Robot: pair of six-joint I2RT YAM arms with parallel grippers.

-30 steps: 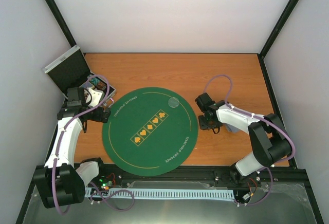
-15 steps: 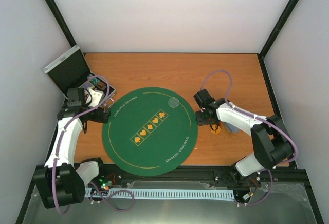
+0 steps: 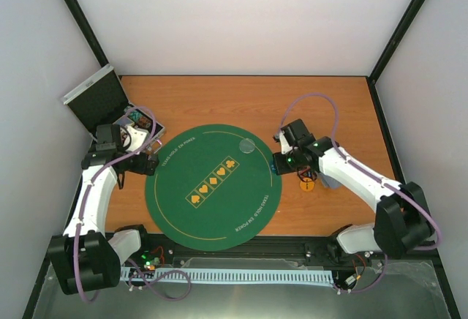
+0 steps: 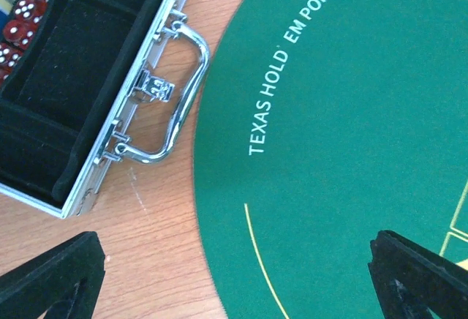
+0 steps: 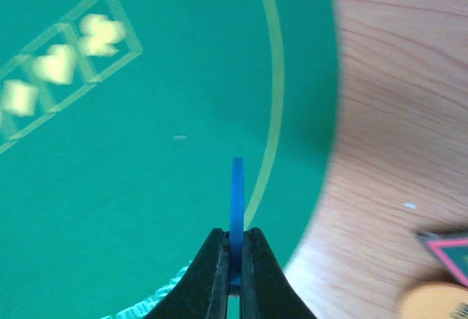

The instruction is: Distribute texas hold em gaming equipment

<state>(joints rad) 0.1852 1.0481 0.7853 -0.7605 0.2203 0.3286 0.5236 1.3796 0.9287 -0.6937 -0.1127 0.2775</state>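
Observation:
My right gripper (image 5: 235, 238) is shut on a blue disc (image 5: 236, 194), which stands edge-on between the fingers. In the top view that gripper (image 3: 280, 164) hangs over the right rim of the green mat (image 3: 212, 209). An orange disc (image 3: 307, 184) lies on the wood just right of it, next to a black triangle marker (image 5: 450, 249). A clear disc (image 3: 247, 145) rests on the mat's far right part. My left gripper (image 4: 238, 282) stands wide open over the mat's left edge, with nothing between its fingers.
The open silver case (image 3: 102, 99) sits at the back left, its handle (image 4: 179, 92) facing the mat and red dice (image 4: 18, 23) in one compartment. A grey-blue thing (image 3: 327, 182) lies partly under the right arm. Bare wood stretches behind and to the right of the mat.
The right gripper shut on the blue disc, rose and moved left to the mat's rim, uncovering the orange disc. The left arm has not moved.

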